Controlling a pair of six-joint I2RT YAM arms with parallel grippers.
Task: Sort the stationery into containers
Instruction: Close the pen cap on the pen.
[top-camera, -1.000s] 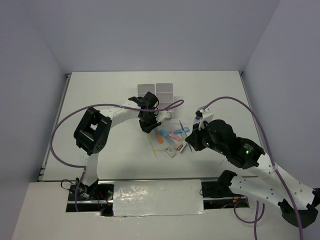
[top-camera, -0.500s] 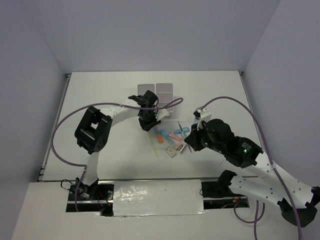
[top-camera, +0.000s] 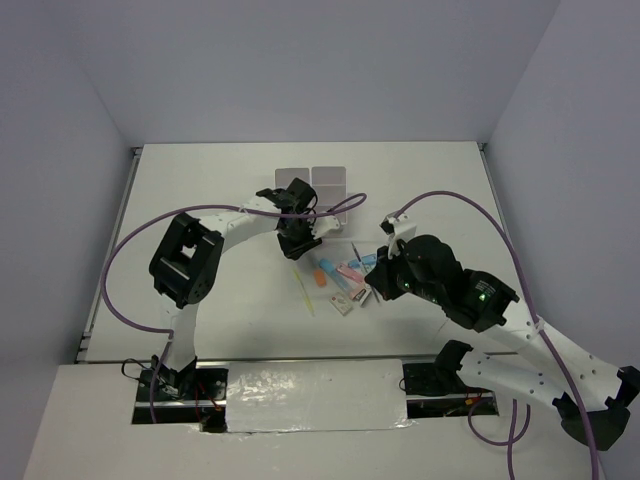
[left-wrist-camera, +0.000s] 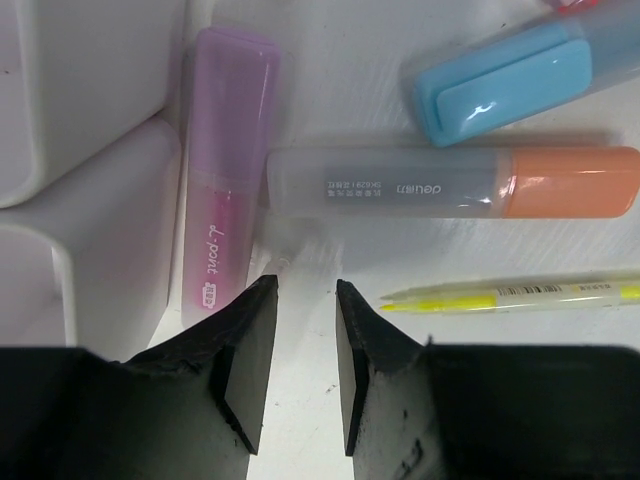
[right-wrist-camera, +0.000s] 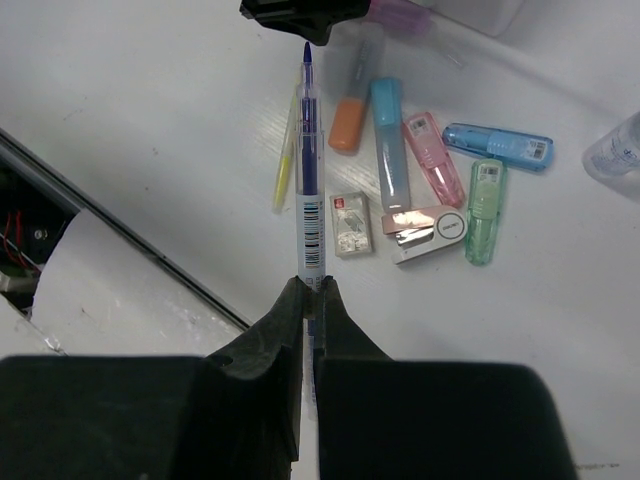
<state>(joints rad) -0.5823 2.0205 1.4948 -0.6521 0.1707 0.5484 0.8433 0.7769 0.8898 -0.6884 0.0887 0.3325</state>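
Toward the table's far edge, hard beside the containers' (left-wrist-camera: 90, 100) wall, lies the pink marker (left-wrist-camera: 228, 170), long axis running straight away from the left gripper (left-wrist-camera: 302, 310), whose slightly parted jaws sit just off its near end. An orange-capped marker (left-wrist-camera: 450, 183) lies crosswise ahead, crowding that approach. Farther off, the right gripper (right-wrist-camera: 308, 300) is clamped on a blue pen (right-wrist-camera: 309, 180).

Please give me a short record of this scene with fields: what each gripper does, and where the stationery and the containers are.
left gripper: fingers open, holding nothing, low over the table
right gripper: fingers shut on a thin blue pen with clear barrel
containers: white translucent plastic compartment block, at the far side of the pile
beside the block: pastel pink marker
loose on the table: grey-and-orange marker, pastel blue marker, thin yellow pen
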